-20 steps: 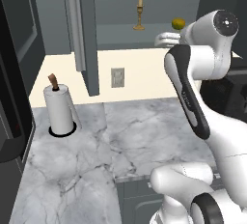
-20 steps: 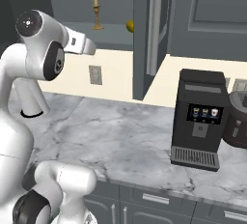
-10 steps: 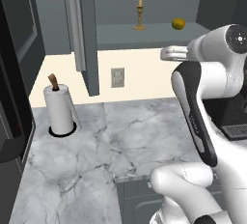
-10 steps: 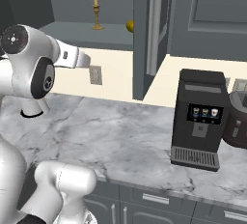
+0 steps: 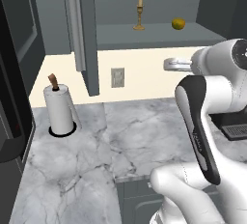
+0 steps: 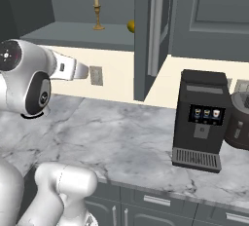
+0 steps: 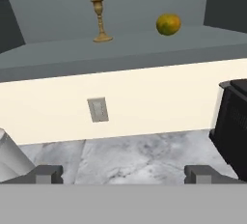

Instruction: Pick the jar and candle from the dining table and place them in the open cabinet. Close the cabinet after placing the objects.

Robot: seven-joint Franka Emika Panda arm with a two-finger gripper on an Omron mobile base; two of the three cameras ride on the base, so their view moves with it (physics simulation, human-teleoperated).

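The candle, a pale stick on a brass holder, stands upright on the shelf of the open dark grey-blue cabinet. My gripper is open with nothing between its fingers. It hangs below and in front of the shelf, over the marble counter, and faces the cream wall. The white hand juts out from the arm at that height. Two cabinet doors stand open towards me. The jar is out of view.
A yellow-orange fruit lies on the shelf to the right of the candle. On the marble counter stand a paper towel roll at the left and a black coffee machine at the right. A wall outlet sits under the shelf.
The hand has come down from shelf height to below the shelf edge and drawn back towards me. The gripper has stayed open. The candle and fruit have not moved.
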